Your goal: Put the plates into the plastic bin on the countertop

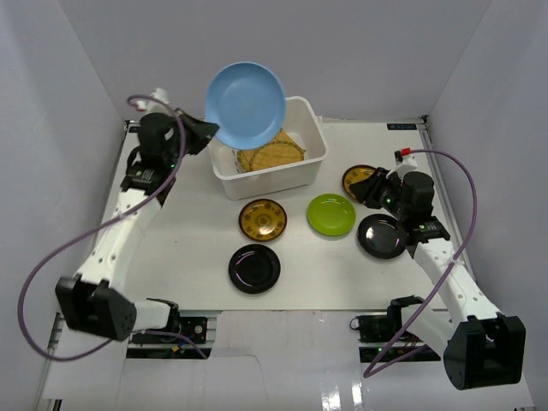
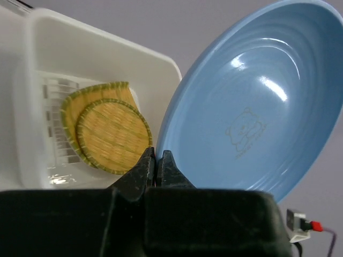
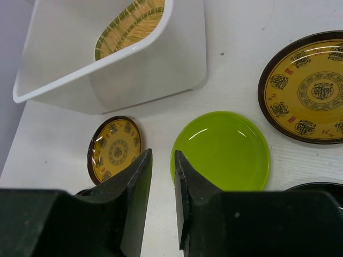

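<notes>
My left gripper [image 1: 208,133] [image 2: 156,155] is shut on the rim of the light blue plate [image 1: 245,103] [image 2: 252,101], which stands tilted on edge in the air above the white plastic bin [image 1: 265,181] [image 2: 107,48] [image 3: 150,69]. Two woven straw plates [image 1: 272,154] [image 2: 112,136] [image 3: 131,27] lie inside the bin. On the countertop [image 1: 197,231] sit a lime green plate [image 1: 331,214] [image 3: 225,152], two gold-patterned plates [image 1: 262,219] [image 1: 358,178] and two black plates [image 1: 254,268] [image 1: 381,235]. My right gripper [image 1: 370,190] [image 3: 162,155] hovers above the table by the right gold plate, jaws narrowly apart, holding nothing.
Pale grey walls close in the countertop on the left, back and right. The bin stands at the back centre. A thin metal edge runs along the table's near side, by the arm bases [image 1: 154,317].
</notes>
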